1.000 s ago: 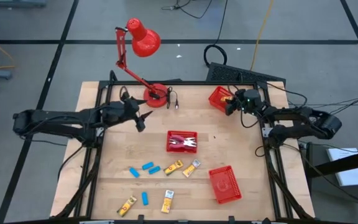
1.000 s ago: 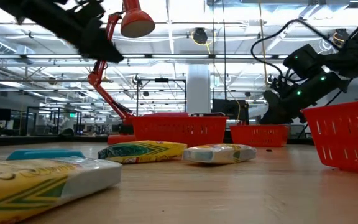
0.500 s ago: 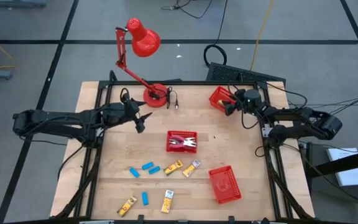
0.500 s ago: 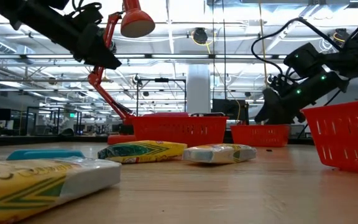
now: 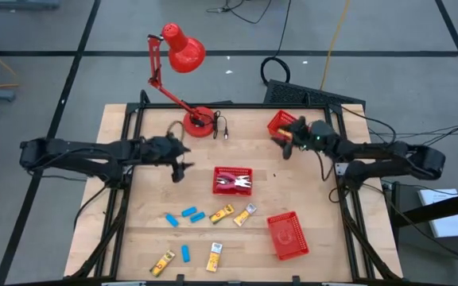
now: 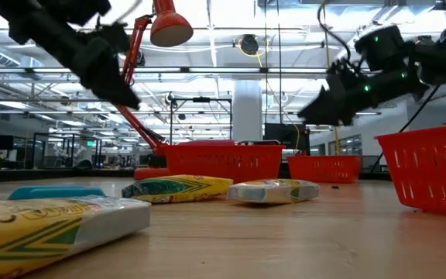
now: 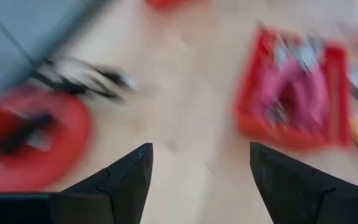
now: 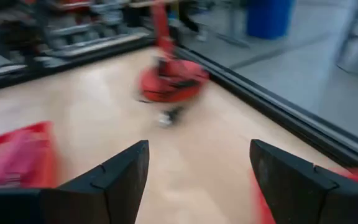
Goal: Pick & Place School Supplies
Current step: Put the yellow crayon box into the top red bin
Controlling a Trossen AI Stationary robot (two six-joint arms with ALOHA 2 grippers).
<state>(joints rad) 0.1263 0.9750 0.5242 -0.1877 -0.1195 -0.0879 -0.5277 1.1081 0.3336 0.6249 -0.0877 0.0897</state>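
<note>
Several small blue blocks (image 5: 188, 212) and yellow-and-white packets (image 5: 222, 213) lie flat on the near half of the wooden table. Red-handled metal tools (image 5: 233, 183) lie in the middle red basket (image 5: 233, 171). My left gripper (image 5: 180, 167) hovers open above bare wood, between the red lamp's base (image 5: 199, 121) and the middle basket (image 7: 297, 106), with nothing between its fingers (image 7: 129, 174). My right gripper (image 5: 279, 141) hangs open and empty over the near edge of the far-right red basket (image 5: 280, 121), high above the table in the low view (image 6: 307, 116).
A third red basket (image 5: 286, 235) stands at the near right. The red desk lamp (image 5: 183, 49) leans out past the far edge, its cord (image 5: 223, 127) lying on the table. Black frame rails (image 5: 122, 191) run along the left and right edges. Bare wood shows between the two grippers.
My right gripper has moved over the far-right basket, going toward the table's left edge and rising. My left gripper has gone a little toward the near edge and the middle basket, and down.
</note>
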